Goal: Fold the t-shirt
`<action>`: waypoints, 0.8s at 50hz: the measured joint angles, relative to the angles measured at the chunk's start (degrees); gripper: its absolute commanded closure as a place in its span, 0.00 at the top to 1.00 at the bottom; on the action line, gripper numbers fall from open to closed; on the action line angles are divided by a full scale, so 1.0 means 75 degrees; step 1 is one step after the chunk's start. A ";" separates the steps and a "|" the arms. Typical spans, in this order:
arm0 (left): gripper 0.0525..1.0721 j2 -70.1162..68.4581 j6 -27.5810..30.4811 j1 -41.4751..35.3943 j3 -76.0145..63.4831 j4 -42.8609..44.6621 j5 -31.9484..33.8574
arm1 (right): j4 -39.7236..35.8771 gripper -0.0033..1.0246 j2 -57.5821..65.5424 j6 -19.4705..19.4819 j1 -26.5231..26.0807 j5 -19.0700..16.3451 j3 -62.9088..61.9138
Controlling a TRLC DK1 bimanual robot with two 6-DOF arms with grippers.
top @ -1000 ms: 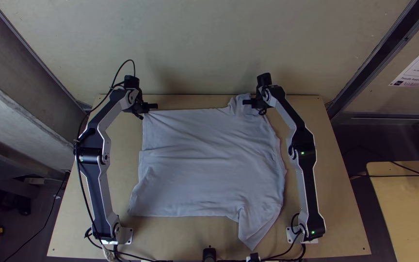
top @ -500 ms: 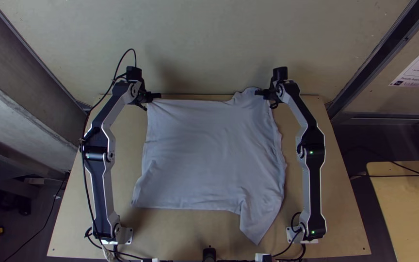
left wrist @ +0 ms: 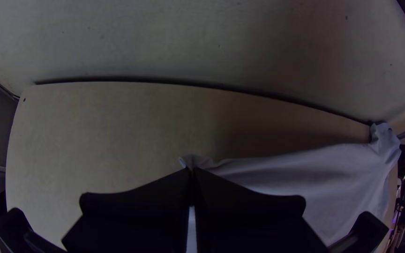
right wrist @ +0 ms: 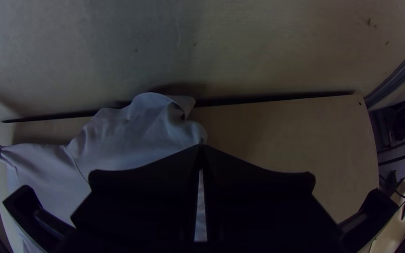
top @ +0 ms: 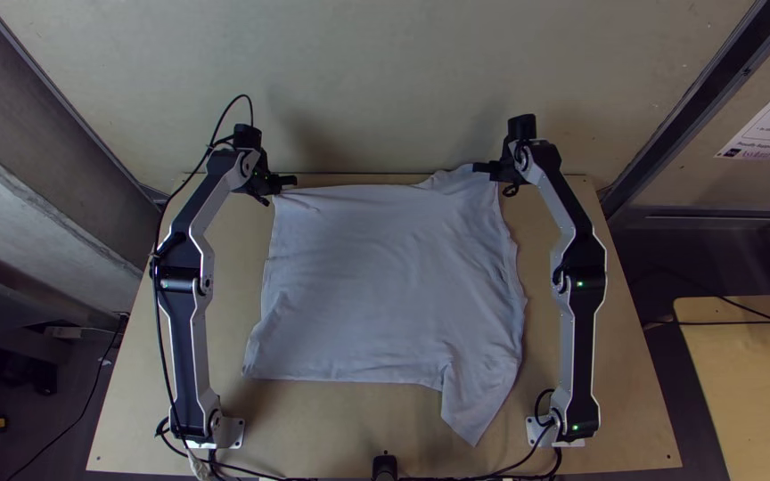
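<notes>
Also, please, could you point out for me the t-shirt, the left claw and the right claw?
T-shirt [top: 385, 276]: top view, on the middle of the cloth.
Left claw [left wrist: 191, 170]: left wrist view, midway between its fingertips.
Right claw [right wrist: 201, 146]: right wrist view, midway between its fingertips.

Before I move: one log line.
t-shirt: spread | left tool: shut on far left corner | right tool: shut on far right end

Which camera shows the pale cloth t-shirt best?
The top view, because the pale cloth t-shirt lies spread out there, almost all visible. The left wrist view shows a corner in the black left gripper; the right wrist view shows a rumpled part at the black right gripper.
</notes>
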 measured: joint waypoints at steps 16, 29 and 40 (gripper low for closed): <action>0.03 -0.0772 0.0055 0.0309 -0.0542 -0.0262 0.0350 | -0.1107 0.03 -0.0935 -0.0003 0.0000 0.0000 -0.0600; 0.03 -0.1897 0.0236 0.0449 -0.1993 -0.0137 0.0530 | -0.1148 0.03 -0.2095 0.0000 0.0009 -0.0003 -0.2457; 0.03 -0.2888 0.0379 0.0460 -0.3541 0.0321 0.0530 | -0.0778 0.03 -0.3407 0.0000 0.0076 -0.0009 -0.4258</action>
